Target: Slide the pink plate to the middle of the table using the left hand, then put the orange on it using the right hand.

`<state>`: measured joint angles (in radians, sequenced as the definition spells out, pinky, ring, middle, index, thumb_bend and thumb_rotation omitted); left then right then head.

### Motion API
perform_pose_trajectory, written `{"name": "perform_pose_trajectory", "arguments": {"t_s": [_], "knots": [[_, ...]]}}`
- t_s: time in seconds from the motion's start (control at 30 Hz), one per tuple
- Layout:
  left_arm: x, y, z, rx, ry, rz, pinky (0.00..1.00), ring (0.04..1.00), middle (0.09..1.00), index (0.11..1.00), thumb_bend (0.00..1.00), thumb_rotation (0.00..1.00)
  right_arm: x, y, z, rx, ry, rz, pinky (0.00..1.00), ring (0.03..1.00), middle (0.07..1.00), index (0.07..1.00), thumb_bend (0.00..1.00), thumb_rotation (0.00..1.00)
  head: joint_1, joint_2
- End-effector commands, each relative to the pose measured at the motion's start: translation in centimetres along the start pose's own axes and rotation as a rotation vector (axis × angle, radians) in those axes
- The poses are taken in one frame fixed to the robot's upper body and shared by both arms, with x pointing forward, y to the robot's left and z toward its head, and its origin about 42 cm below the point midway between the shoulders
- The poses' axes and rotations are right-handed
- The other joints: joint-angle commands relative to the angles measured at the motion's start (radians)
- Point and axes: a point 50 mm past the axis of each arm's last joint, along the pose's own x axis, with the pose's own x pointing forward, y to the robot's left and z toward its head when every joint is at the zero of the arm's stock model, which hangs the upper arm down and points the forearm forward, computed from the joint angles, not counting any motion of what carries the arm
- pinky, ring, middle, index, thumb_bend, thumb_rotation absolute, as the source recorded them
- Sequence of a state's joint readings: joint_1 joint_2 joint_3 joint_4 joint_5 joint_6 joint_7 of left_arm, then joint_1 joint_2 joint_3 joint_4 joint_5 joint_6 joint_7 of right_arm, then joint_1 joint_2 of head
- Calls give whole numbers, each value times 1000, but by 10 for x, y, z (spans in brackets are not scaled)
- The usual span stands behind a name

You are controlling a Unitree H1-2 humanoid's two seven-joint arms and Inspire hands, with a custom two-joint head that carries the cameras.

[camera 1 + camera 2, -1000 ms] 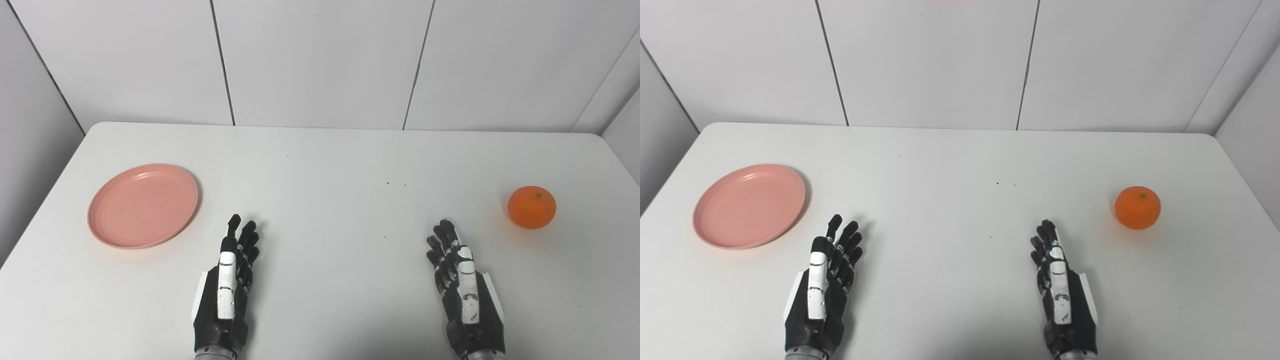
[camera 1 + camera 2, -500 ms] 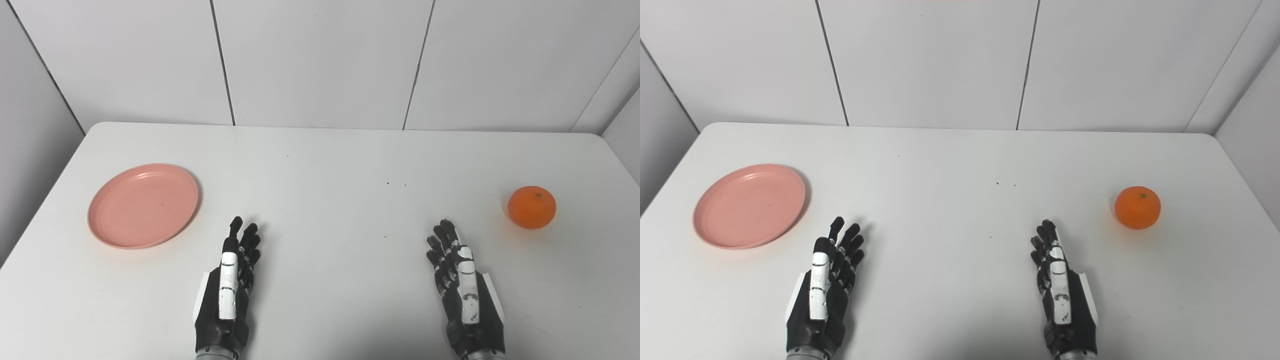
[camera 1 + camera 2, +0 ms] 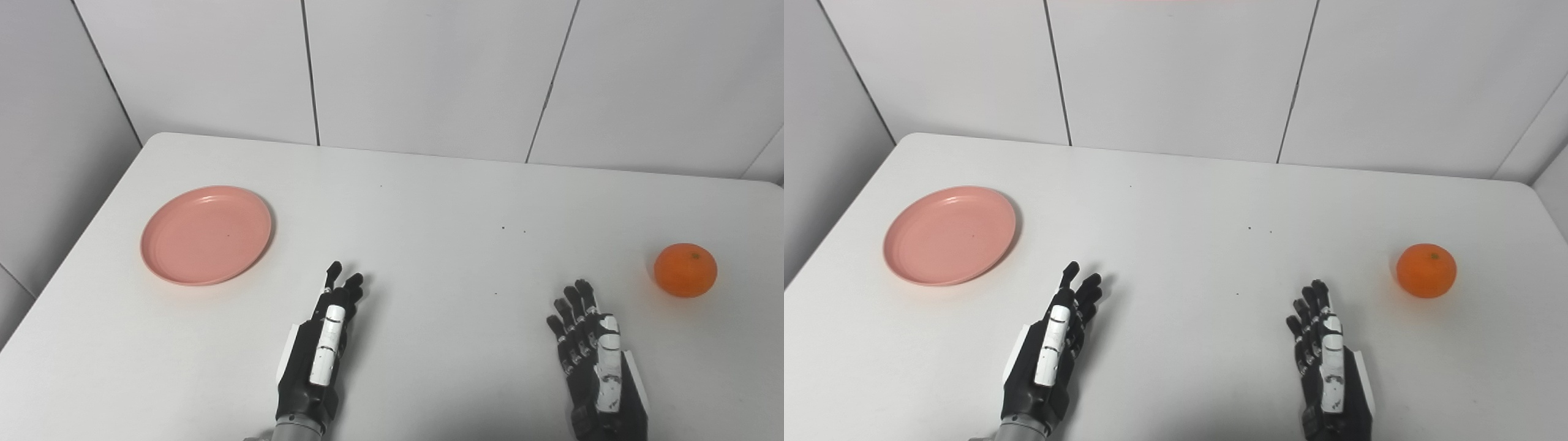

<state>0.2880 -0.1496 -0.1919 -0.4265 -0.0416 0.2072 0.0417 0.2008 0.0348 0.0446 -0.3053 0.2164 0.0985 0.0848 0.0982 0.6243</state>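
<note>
A round pink plate (image 3: 206,235) lies flat on the left part of the white table (image 3: 429,202), with nothing on it. An orange (image 3: 685,270) sits alone near the table's right side. My left hand (image 3: 318,355) rests low over the table near the front, right of and nearer than the plate, fingers stretched out and apart, holding nothing. My right hand (image 3: 597,364) is at the front right, left of and nearer than the orange, also open with nothing in it.
White wall panels (image 3: 429,67) stand right behind the table's far edge. The table's left edge (image 3: 79,233) runs close beside the plate. A few small dark specks (image 3: 513,229) mark the tabletop near the middle.
The whole picture has shifted, so the camera has turned toward the left and tilted. Plate and orange lie where they were; both hands keep about the same open pose.
</note>
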Motion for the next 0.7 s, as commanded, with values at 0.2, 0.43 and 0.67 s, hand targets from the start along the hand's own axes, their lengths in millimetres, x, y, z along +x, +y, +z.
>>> {"name": "perform_pose_trajectory", "arguments": {"t_s": [0.2,0.43,0.67], "knots": [[-56,22,-35,19,106,113,1000,958,933,980,663,892,-44,-22,-29,-37,82,-20,1000,994,1000,1000,829,1000,1,-57],[-53,22,-41,10,110,113,1000,958,934,982,645,890,-42,-25,-36,-40,85,-23,1000,994,1000,1000,835,1000,1,-84],[-52,24,-46,5,104,110,1000,964,939,990,610,897,-42,-25,-41,-29,92,-24,1000,984,1000,1000,808,1000,3,-109]]}}
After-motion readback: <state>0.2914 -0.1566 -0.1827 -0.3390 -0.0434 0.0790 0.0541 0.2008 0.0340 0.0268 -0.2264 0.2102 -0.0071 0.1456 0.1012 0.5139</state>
